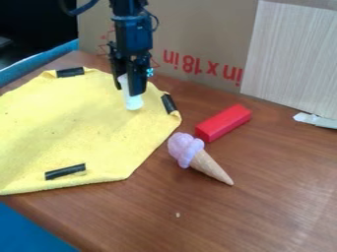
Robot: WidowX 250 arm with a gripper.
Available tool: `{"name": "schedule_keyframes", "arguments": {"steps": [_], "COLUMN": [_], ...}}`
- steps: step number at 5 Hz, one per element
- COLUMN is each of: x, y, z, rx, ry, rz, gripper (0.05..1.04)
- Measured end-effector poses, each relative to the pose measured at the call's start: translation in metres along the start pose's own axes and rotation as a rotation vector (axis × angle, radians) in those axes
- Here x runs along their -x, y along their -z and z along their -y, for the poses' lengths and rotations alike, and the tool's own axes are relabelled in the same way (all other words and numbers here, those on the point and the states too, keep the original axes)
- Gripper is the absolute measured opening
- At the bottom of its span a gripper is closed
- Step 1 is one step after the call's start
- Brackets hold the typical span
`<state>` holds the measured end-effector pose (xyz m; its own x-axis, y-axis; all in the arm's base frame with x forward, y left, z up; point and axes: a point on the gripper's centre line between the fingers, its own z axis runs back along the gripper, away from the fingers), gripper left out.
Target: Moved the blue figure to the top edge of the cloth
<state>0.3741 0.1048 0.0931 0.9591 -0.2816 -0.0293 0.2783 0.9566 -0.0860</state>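
Evidently, in camera view, claw [127, 89] grips upper part of pale bluish figure [133, 102], one finger either side. Figure juts down below claw, long axis near upright, roughly in line with fingers, at upper right part of yellow cloth [79, 123]. Cloth's top edge lies behind figure, so next move probably calls for short shift away from camera.

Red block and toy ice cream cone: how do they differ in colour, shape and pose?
The red block is one colour; the toy ice cream cone is lilac and tan. The block is a straight-edged bar, while the cone tapers to a point. The block slants up rightward, the cone's tip down rightward. Both lie on the table.
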Motion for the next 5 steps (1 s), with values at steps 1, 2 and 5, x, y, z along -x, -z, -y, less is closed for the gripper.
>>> {"name": "schedule_keyframes", "arguments": {"steps": [1,2,5], "x": [0.003,0.006,0.02], "y": [0.006,0.008,-0.068], "z": [-0.001,0.0,0.01], "rx": [-0.012,-0.007,-0.091], "ry": [0.005,0.019,0.119], "rz": [-0.016,-0.031,0.028], "gripper": [0.636,0.926,1.001]}}
